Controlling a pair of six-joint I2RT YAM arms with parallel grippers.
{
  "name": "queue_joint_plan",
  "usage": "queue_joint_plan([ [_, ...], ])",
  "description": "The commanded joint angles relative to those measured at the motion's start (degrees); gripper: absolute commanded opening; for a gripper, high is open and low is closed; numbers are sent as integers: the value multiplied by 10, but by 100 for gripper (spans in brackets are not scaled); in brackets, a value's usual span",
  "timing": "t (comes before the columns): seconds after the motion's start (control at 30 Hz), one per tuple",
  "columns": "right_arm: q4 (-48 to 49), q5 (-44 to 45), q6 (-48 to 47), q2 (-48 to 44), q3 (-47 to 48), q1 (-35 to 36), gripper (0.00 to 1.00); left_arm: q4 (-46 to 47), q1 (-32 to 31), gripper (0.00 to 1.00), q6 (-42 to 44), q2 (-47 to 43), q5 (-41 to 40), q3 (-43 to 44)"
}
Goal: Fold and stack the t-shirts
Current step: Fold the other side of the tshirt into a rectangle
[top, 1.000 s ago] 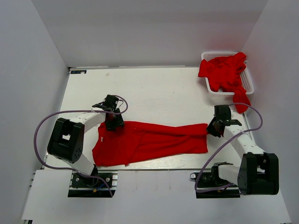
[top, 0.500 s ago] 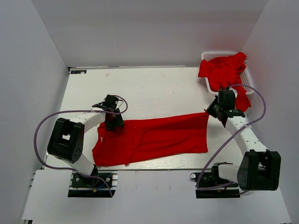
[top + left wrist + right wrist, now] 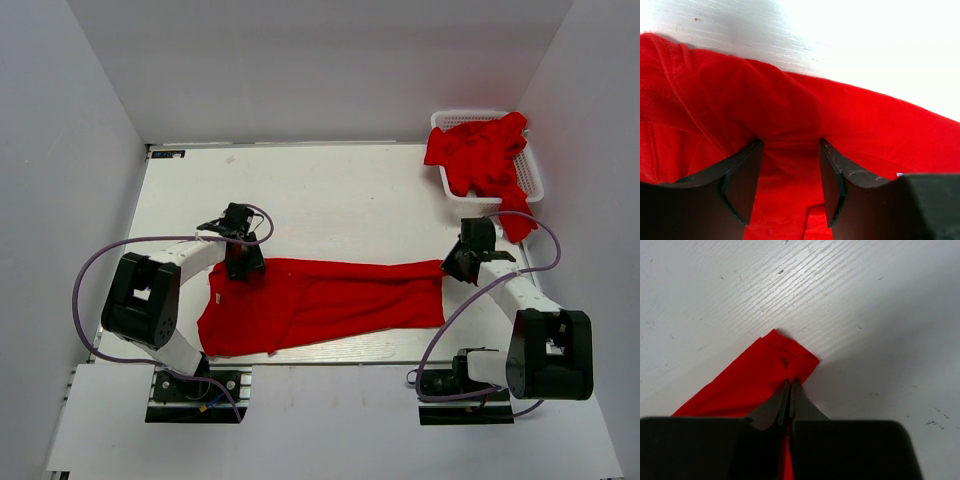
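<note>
**Inspector:** What has changed on the bench (image 3: 330,190)?

**Recorder:** Half a second back the right jaws stood farther out, close to the white basket (image 3: 533,172). They had the right corner of the spread t-shirt (image 3: 320,300) drawn out that way. They are now back nearer the arm bases, and the shirt's right end is narrow again. The left side has not shifted.

**Inspector:** State of the right jaws?

**Recorder:** Pressed together, pinching the folded right corner of the cloth, low over the bench.

**Inspector:** Left jaws?

**Recorder:** Spread partway, tips down on the shirt's left end. A ridge of cloth sits between them, with no squeeze visible.

**Inspector:** The other shirts?

**Recorder:** A heap of red t-shirts (image 3: 478,150) lies in the basket at the far right. One hangs over its near rim.
</note>
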Motion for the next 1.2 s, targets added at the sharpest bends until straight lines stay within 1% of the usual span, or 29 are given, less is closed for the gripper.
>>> queue_joint_plan([
  [0.0, -3, 18, -1, -7, 15, -8, 0, -42, 12, 60, 6, 28, -55, -28],
  [0.13, -21, 7, -5, -15, 27, -8, 0, -47, 17, 60, 6, 28, -60, -28],
  [0.2, -24, -19, -10, -21, 21, -8, 0, -47, 17, 60, 6, 23, -60, -33],
  [0.33, -14, -78, -3, -13, -10, -8, 0, -42, 17, 60, 6, 23, -54, -33],
  [0.43, -3, -101, 9, -4, -36, -9, 0, -42, 17, 60, 6, 23, -54, -33],
  [0.53, 1, -101, 13, -3, -54, -9, 0, -42, 17, 60, 6, 23, -54, -28],
  [0.67, -18, -102, 11, -11, -55, -9, 0, -42, 17, 60, 6, 23, -54, -23],
  [0.7, -23, -95, 12, -20, -56, -9, 1, -42, 17, 60, 6, 23, -54, -22],
  [0.8, -44, -50, 5, -38, -49, -9, 15, -47, 17, 60, 6, 28, -59, -17],
  [0.83, -54, -29, 4, -41, -43, -9, 28, -47, 17, 60, 6, 28, -59, -17],
  [0.93, -79, 23, -3, -61, -22, -10, 40, -47, 17, 60, 6, 34, -59, -6],
  [1.0, -95, 17, -15, -69, -12, -10, 46, -47, 17, 60, 6, 39, -59, 0],
  [1.03, -98, 17, -17, -86, 4, -9, 52, -47, 17, 60, 6, 39, -64, 6],
  [1.07, -102, 13, -18, -90, 10, -9, 52, -47, 17, 60, 6, 39, -64, 7],
  [1.13, -116, 9, -31, -104, 30, -9, 59, -47, 17, 60, 6, 39, -64, 13],
  [1.17, -118, -15, -34, -109, 39, -8, 70, -47, 17, 60, 6, 39, -64, 13],
])
